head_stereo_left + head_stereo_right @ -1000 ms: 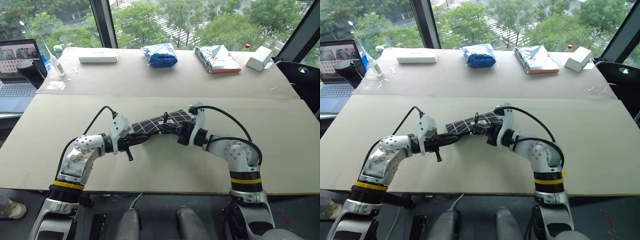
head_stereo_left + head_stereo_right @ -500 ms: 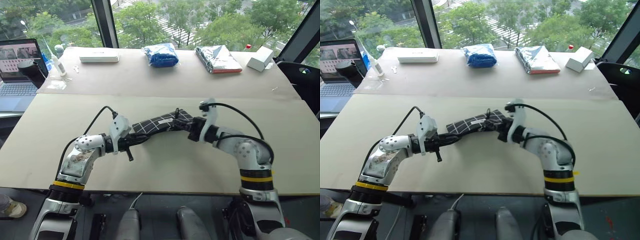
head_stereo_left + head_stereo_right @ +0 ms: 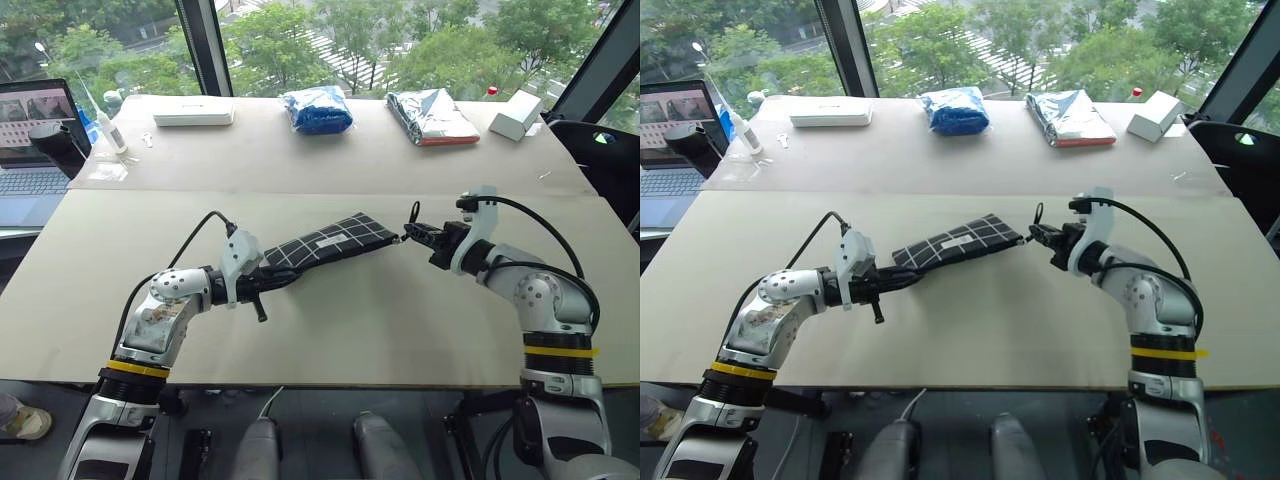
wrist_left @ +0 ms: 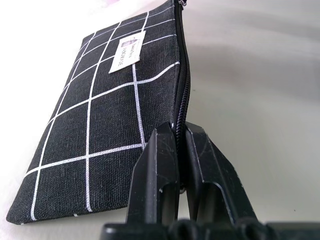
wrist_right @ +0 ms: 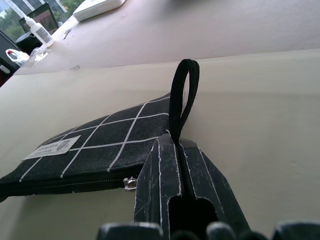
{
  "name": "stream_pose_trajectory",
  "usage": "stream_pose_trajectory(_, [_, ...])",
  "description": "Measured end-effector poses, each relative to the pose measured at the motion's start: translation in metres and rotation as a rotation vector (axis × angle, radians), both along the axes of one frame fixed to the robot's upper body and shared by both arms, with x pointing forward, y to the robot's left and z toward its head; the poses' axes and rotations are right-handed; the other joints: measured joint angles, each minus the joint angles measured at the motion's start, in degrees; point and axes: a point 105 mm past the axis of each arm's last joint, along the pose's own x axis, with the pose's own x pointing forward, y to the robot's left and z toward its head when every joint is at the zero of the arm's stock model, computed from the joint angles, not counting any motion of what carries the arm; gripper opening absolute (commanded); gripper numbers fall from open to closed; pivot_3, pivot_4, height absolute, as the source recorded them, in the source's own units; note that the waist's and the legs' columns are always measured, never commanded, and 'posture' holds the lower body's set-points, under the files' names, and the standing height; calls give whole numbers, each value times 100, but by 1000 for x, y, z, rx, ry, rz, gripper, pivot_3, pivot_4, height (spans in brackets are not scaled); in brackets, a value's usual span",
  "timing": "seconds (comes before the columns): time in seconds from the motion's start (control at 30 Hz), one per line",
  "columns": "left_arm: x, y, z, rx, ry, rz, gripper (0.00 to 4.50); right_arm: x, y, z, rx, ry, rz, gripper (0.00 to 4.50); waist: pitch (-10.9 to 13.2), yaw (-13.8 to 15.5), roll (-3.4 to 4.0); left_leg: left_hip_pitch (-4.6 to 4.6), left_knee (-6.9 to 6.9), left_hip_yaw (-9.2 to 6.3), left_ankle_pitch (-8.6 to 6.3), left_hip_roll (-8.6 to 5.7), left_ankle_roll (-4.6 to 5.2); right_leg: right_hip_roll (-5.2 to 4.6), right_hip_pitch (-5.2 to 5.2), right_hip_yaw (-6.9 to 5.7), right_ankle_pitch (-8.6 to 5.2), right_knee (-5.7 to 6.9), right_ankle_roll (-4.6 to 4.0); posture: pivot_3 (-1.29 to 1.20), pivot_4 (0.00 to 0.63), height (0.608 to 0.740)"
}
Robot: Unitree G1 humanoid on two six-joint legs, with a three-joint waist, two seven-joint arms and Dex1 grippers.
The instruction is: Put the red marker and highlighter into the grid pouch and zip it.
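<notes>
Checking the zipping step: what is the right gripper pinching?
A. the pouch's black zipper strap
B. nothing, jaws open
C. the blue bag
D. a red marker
A. The right gripper is shut on the black zipper strap at the end of the grid pouch, while the left gripper clamps the other end.
</notes>
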Motion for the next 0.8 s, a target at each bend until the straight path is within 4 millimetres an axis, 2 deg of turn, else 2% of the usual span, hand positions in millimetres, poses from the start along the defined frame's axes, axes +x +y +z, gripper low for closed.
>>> stream_pose_trajectory(0.1, [0, 0, 0, 1, 0, 0, 0, -5, 6, 1, 4, -16, 42, 1020, 0, 0, 0, -1, 0, 0, 0, 0, 0, 0, 0, 0, 0, -1, 0, 0, 150, 740])
stream_pose_trajectory(0.27, [1, -1, 3, 2, -10, -5, 0, -19, 17, 7, 76, -24, 165, 1020, 0, 24, 0, -1, 0, -1, 0, 0, 0, -1, 2, -2, 0, -2, 0, 0, 150, 740])
stream_pose_trajectory(0.4, [1, -2, 4, 6, -9, -15, 0, -32, -1, 4, 65, -22, 191, 1020, 0, 66, -1, -4, 2, 0, 0, -1, 0, -1, 5, -1, 0, -11, 1, 0, 150, 740])
stream_pose_trajectory(0.63, [7, 3, 0, 19, -10, -25, 0, -47, -41, 1, -37, -50, 133, 1020, 0, 61, -1, -1, 1, 1, 0, -1, 0, 0, 5, 1, -4, -12, 8, 0, 150, 740])
stream_pose_trajectory(0.7, [7, 3, -1, 22, -24, -38, 0, -60, -50, 1, -94, -87, 155, 1020, 1, 72, -1, -3, -1, 1, -1, -1, 1, -1, 5, 0, -6, -14, 11, 0, 150, 740])
stream_pose_trajectory(0.77, [7, 3, -1, 30, -52, -62, 0, -87, -49, -6, -195, -120, 258, 1020, 1, 118, -1, -2, -2, 1, -1, -1, 2, -1, 7, 0, -14, -19, 24, 0, 150, 740])
stream_pose_trajectory(0.8, [6, 4, -2, 37, -58, -66, 0, -94, -48, -9, -212, -116, 287, 1020, 1, 124, -1, -1, -1, 1, -2, -1, 2, 0, 9, 0, -15, -19, 25, 0, 150, 740])
